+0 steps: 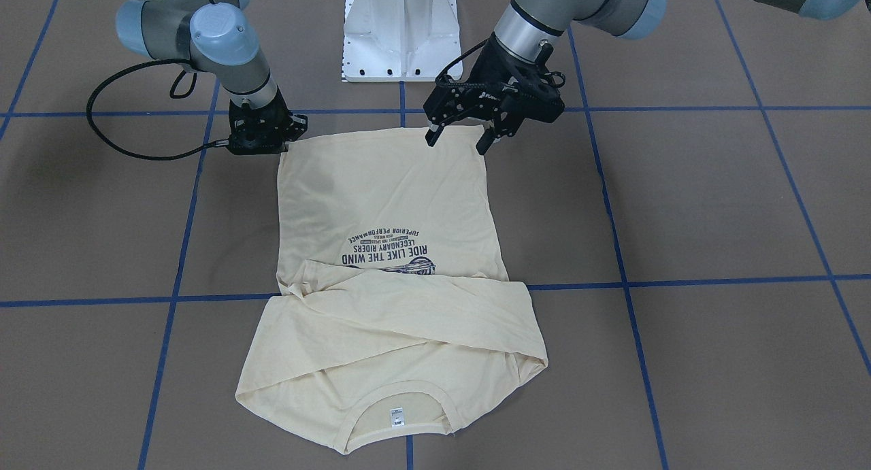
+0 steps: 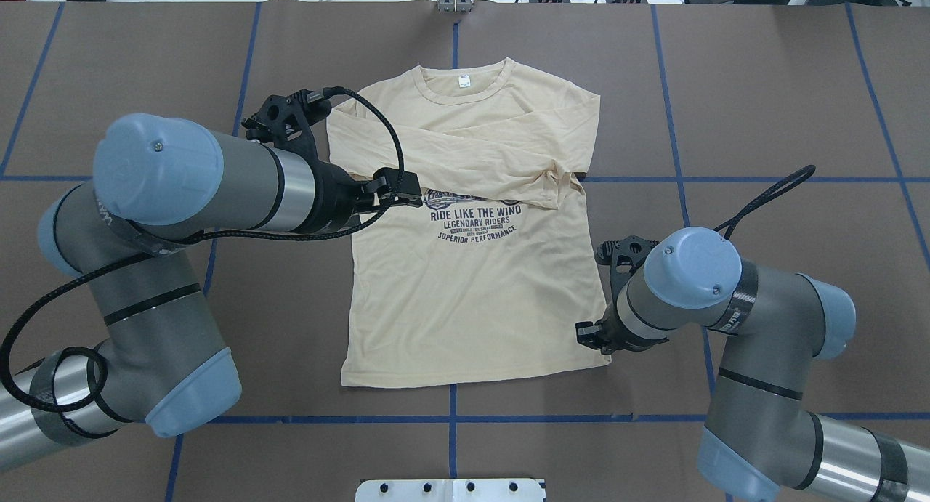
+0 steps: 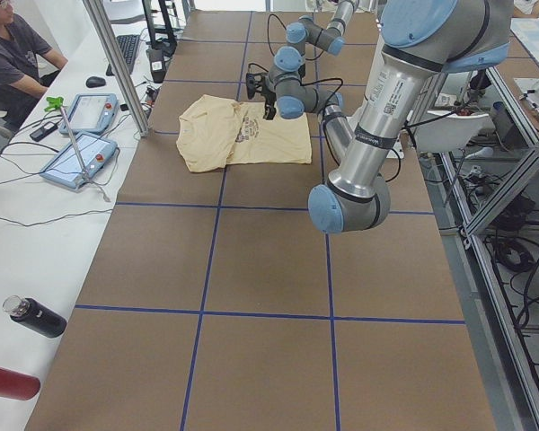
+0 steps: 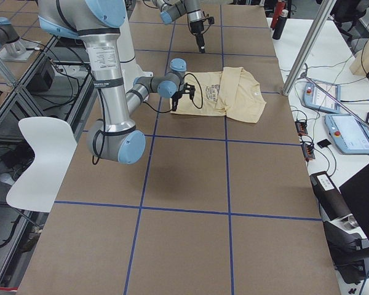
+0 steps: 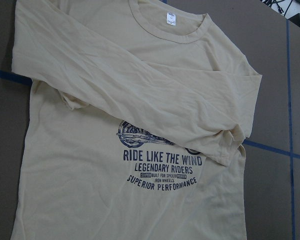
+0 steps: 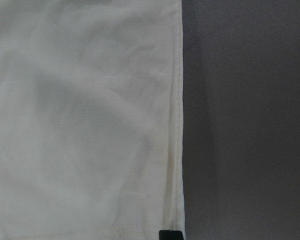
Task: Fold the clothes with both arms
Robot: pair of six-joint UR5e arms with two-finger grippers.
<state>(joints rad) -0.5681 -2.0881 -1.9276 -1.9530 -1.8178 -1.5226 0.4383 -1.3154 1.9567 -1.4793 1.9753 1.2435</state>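
Note:
The cream-yellow T-shirt (image 1: 381, 198) lies flat, print up, with both sleeves folded across the chest and the collar away from the robot; it also shows in the overhead view (image 2: 465, 298). My left gripper (image 1: 457, 143) is open and empty, raised above the shirt's left side (image 2: 407, 189). The left wrist view shows the shirt (image 5: 115, 190) from above, with no fingers in view. My right gripper (image 1: 284, 145) is low at the hem's right corner (image 2: 590, 336). In the right wrist view one black fingertip (image 6: 170, 235) sits on the hem edge of the shirt (image 6: 80, 125), and the gripper looks shut on the cloth.
The white pedestal base (image 1: 401, 31) stands at the robot's edge of the table. Blue tape lines (image 1: 680, 279) cross the brown table top. In the exterior left view an operator (image 3: 18, 54), control tablets (image 3: 81, 153) and a bottle (image 3: 36, 316) are on a side bench.

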